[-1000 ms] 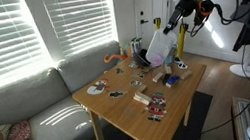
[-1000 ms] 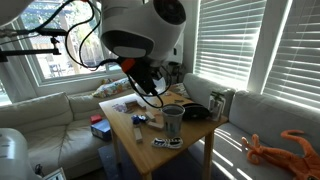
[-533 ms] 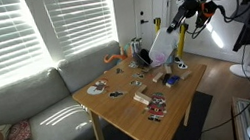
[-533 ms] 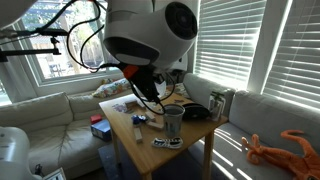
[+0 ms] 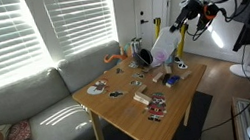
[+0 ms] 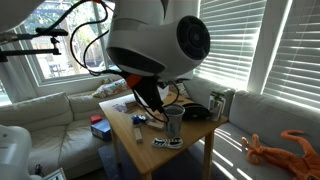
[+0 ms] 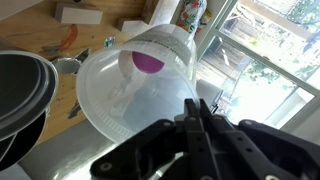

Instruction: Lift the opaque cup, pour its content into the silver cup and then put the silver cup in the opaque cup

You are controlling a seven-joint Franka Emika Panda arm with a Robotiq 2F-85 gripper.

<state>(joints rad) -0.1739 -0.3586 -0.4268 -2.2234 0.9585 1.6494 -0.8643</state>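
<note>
and the wrist rolled again over that last second: in an exterior view the opaque cup (image 5: pixel 162 48) leaned harder than a moment before, hanging above the far right corner of the table (image 5: pixel 132 114), clear of the top. the wrist view looked straight into its mouth. the gripper (image 7: pixel 203 112) had its fingers pressed together on the rim wall, pinching it, and a purple object (image 7: pixel 148 62) sat deep inside, not yet out. so the pour was under way, i judged, but nothing had left the cup. the silver cup (image 6: pixel 174 122) stood upright close to the table's near edge in an exterior view; whether the tilted mouth was lined up over it i couldn't tell, probably not quite. overhead the room was open. below lay scattered small items and a dark round vessel (image 7: pixel 20 90) just left of the cup, so any drop wanted care.
</note>
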